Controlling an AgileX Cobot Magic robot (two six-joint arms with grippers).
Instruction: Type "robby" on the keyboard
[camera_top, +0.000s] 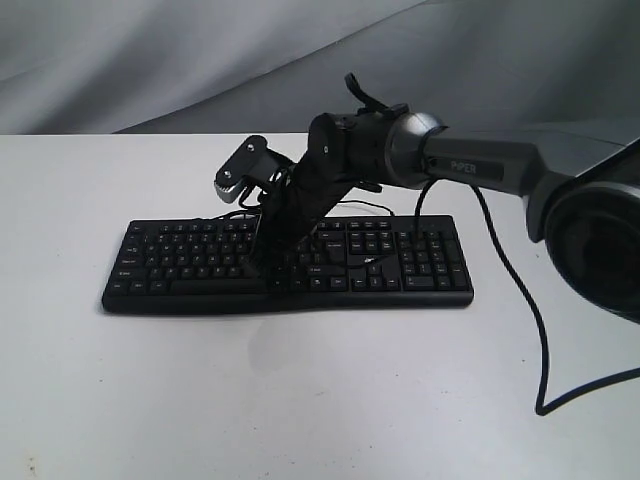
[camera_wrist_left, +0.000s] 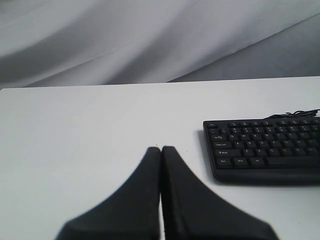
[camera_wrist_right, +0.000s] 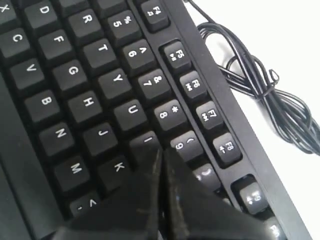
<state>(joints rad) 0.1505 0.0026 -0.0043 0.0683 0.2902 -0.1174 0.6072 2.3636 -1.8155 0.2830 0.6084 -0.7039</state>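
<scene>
The black keyboard (camera_top: 420, 255) with white legends lies across the middle of the white table. My right gripper (camera_top: 268, 275) reaches in from the right and comes down on its letter block. In the right wrist view this gripper (camera_wrist_right: 161, 152) is shut with nothing in it. Its tips rest at the I key (camera_wrist_right: 148, 142), beside the 9 key (camera_wrist_right: 184, 144), and the key just beyond I is hidden under the fingers. My left gripper (camera_wrist_left: 161, 150) is shut and empty, well above bare table left of the keyboard (camera_wrist_left: 265, 147). The left gripper does not show in the exterior view.
The keyboard's thin black cable (camera_wrist_right: 260, 95) lies bundled on the table behind the function row. A black robot cable (camera_top: 530, 310) hangs from the right arm and loops over the table at the right. Grey cloth (camera_top: 200, 60) backs the table.
</scene>
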